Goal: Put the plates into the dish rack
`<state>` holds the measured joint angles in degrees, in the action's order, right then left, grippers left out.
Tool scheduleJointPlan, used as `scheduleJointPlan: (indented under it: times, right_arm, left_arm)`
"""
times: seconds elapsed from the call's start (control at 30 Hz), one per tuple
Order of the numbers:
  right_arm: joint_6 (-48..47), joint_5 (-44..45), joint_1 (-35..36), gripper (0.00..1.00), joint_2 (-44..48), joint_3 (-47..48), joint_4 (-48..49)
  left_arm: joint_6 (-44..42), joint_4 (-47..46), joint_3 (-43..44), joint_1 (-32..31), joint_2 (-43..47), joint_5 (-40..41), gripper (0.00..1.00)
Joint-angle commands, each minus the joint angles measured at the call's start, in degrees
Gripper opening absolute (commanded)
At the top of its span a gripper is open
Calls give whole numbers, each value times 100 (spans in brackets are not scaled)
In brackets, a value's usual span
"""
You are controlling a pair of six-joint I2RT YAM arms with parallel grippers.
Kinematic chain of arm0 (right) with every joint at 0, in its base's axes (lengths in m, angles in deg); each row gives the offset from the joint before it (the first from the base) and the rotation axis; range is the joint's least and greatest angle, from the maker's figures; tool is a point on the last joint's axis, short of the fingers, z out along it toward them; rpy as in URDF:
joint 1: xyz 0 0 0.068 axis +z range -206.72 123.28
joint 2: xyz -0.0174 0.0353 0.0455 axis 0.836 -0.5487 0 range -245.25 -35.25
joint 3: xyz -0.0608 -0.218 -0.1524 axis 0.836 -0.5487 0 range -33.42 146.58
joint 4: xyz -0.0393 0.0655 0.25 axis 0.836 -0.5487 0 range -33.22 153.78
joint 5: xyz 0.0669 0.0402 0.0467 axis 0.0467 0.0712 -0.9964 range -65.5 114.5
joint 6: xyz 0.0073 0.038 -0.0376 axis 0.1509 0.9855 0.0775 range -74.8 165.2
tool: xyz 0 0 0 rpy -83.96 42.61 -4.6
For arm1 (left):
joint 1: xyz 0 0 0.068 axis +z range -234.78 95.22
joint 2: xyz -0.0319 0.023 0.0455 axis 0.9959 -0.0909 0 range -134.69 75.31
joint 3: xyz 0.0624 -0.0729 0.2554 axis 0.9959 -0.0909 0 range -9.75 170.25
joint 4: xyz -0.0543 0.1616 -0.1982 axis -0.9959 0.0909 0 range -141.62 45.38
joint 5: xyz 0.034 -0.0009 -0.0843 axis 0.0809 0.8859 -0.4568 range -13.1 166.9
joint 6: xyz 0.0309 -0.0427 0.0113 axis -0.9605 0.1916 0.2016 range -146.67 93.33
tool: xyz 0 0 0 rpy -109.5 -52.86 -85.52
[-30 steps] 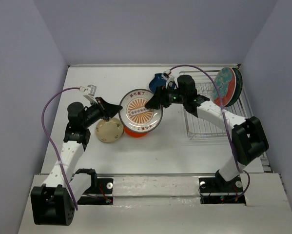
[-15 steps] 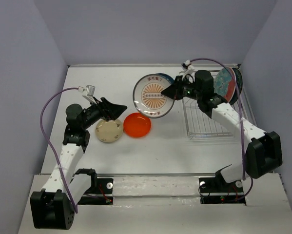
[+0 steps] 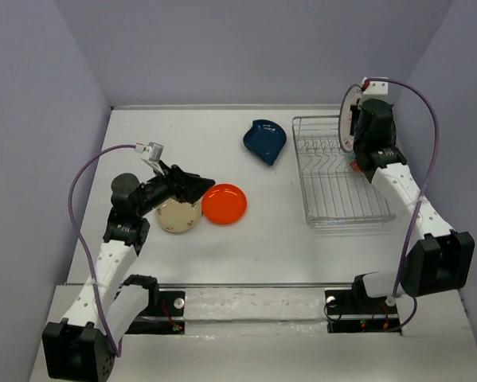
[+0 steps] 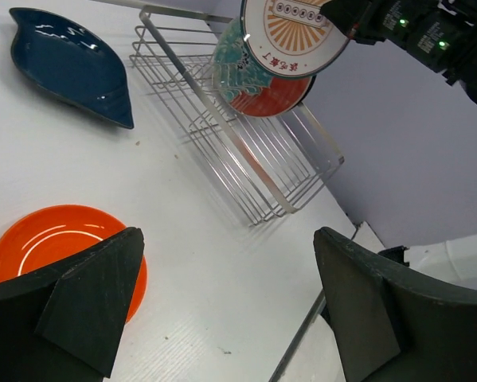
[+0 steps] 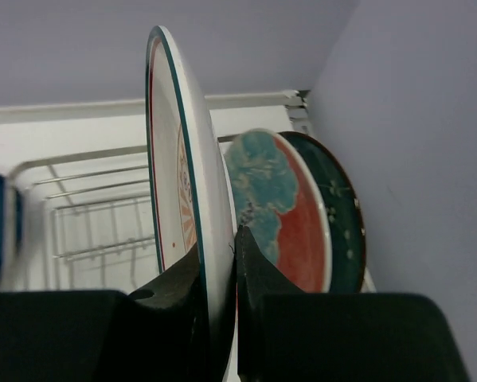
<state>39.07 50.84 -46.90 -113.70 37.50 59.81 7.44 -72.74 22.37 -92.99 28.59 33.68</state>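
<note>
Right claw point(image 5: 216, 269) is clamped on the rim of the sunburst plate point(image 5: 173, 159). A second ago that plate hung flat over the middle of the counter point(image 3: 262, 255). Now it stands on edge at the far right corner, above the back end of the dish rack point(image 3: 334, 191).

The rack lies along the right edge. The teal-and-red plate point(image 5: 279, 213) stands upright in its far end, with the dark teal plate point(image 5: 343, 231) just behind it. The sunburst plate is parallel to those two and just beside the teal-and-red one. I judge it is not yet seated between tines, so what remains for this one is lowering and letting go, with care not to knock its neighbour.

The dark blue dish point(image 3: 264, 140) waits near the far edge, left of the rack. The orange plate point(image 3: 224, 204), now uncovered, and the cream plate point(image 3: 177, 220) sit mid-counter toward the left. Left claw point(image 3: 197, 186) hovers over them, jaws spread, holding nothing.
</note>
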Motion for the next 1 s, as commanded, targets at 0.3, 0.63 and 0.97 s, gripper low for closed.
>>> scheduleJointPlan:
  times: [0.3, 0.63, 0.97]
  right_arm:
    - [-925, 407, -745, 7, -627, 98, 696]
    - [-328, -1052, -1254, 7, -539, -262, 520]
    - [112, -1588, -1316, 7, -618, -631, 617]
  left_arm:
    - [-1, -225, 269, -357, 330, -274, 99]
    - [105, -357, 216, -375, 330, -353, 99]
    - [149, -392, 207, -375, 172, -345, 99]
